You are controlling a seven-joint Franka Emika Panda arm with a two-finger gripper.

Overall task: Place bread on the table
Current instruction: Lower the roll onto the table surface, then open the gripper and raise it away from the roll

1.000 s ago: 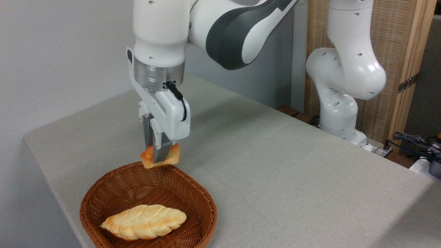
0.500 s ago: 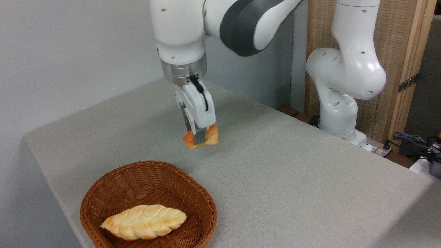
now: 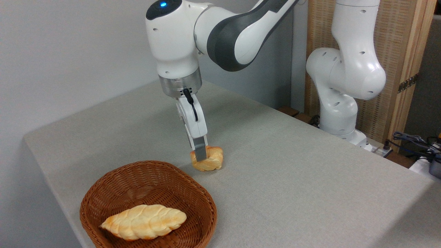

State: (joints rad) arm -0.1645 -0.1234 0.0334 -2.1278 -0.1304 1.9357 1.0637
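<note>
Fig. Placement phase, fixed cam, near to far.

Nearest the cam, below and to the left of my gripper: brown wicker basket (image 3: pixel 148 203), w/ the longer pale braided loaf (image 3: pixel 144 221) lying inside it, untouched.

Just beyond the basket's far rim, directly under my gripper (image 3: pixel 200 155): the bread (image 3: pixel 207 159), a small golden-orange bun. My fingers are opening around it, one dark finger visible across its near-left face; the other is hidden behind the bun. Opening is abt half of full, and widening. The bun's underside appears to meet the table (image 3: pixel 293 179) cloth, w/ a shadow tight beneath; whether it bears full weight I can't tell.

Change vs. a second ago: then I held the bun over the basket's far rim; half a sec ago it hung in the air, clear of the basket, over the cloth. Now I have come down and the bun is at table level, outside the basket. Judgement: transfer is all but done; what's left is to finish opening and lift clear.

Orientation: the bun's long axis lies roughly flat, running left-right as the cam sees it, lumpy browned top up, paler sides toward cam. My fingers are near its left end, so it may tip or roll a little on release.

Farthest: my arm's base (image 3: pixel 344 127) at the table's far right edge.
</note>
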